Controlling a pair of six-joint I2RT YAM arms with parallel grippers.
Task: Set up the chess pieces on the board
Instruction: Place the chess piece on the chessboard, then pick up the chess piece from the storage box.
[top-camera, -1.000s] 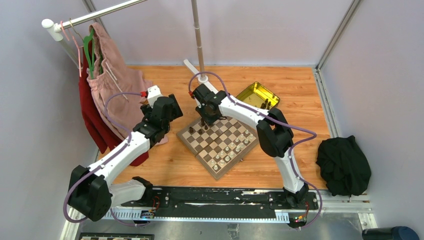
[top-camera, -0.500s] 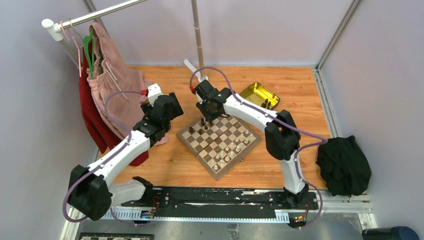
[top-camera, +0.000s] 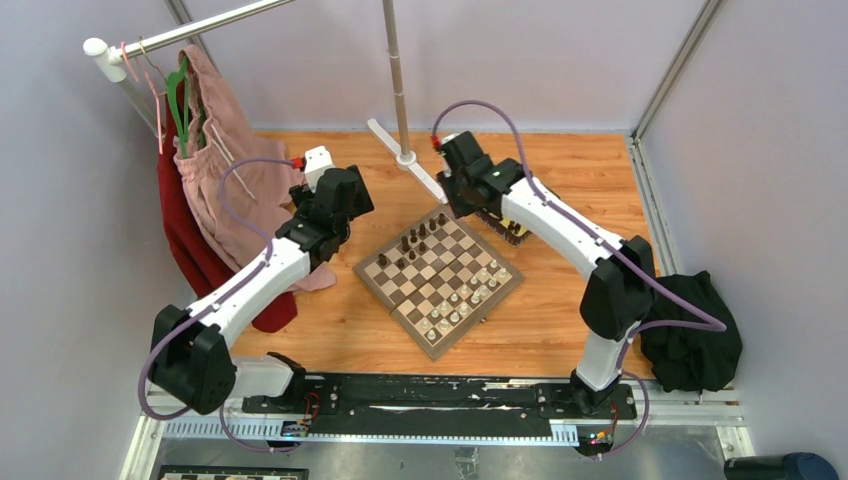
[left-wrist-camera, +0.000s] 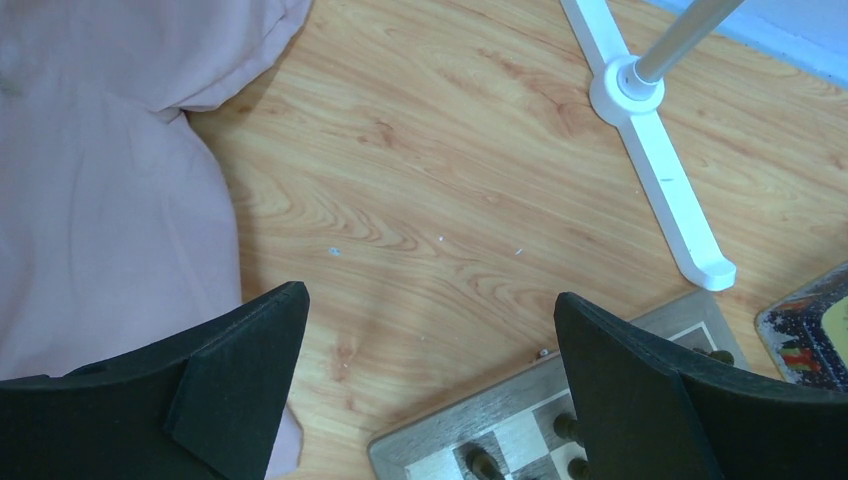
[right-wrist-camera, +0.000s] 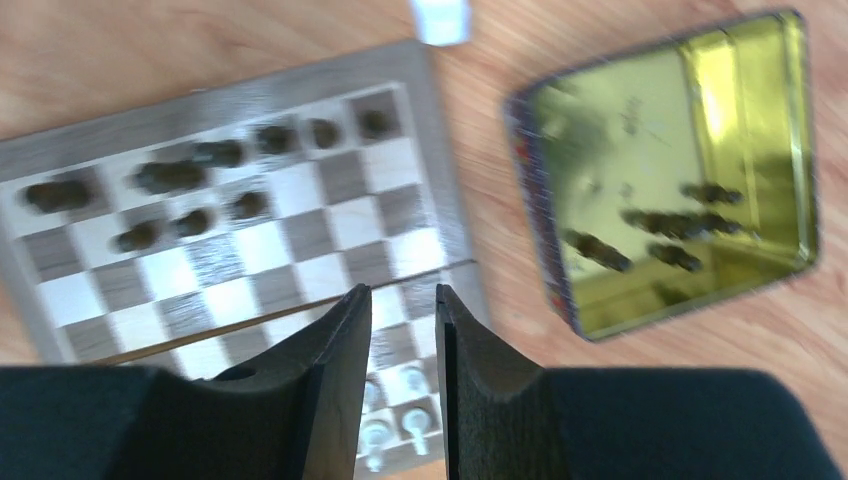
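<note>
Sitting angled on the bench (top-camera: 560, 330), board (top-camera: 437, 282) carries dark chess pieces (top-camera: 405, 244) far side, pale ones near side. Yellow tin (right-wrist-camera: 640, 110) beside it holds more dark ones. Over bench off board's corner, left gripper (left-wrist-camera: 430, 297) wide, empty. Above board edge, right gripper (right-wrist-camera: 402, 290) narrow gap, empty.

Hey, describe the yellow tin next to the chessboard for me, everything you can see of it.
The tin is a shallow square tray of shiny gold metal with rounded corners and a dark printed outer wall. It is open, no lid in view, lying flat on the wooden table beside the board, a strip of table between them. A few dark chess pieces lie inside; the rest of its floor is bare.
</note>
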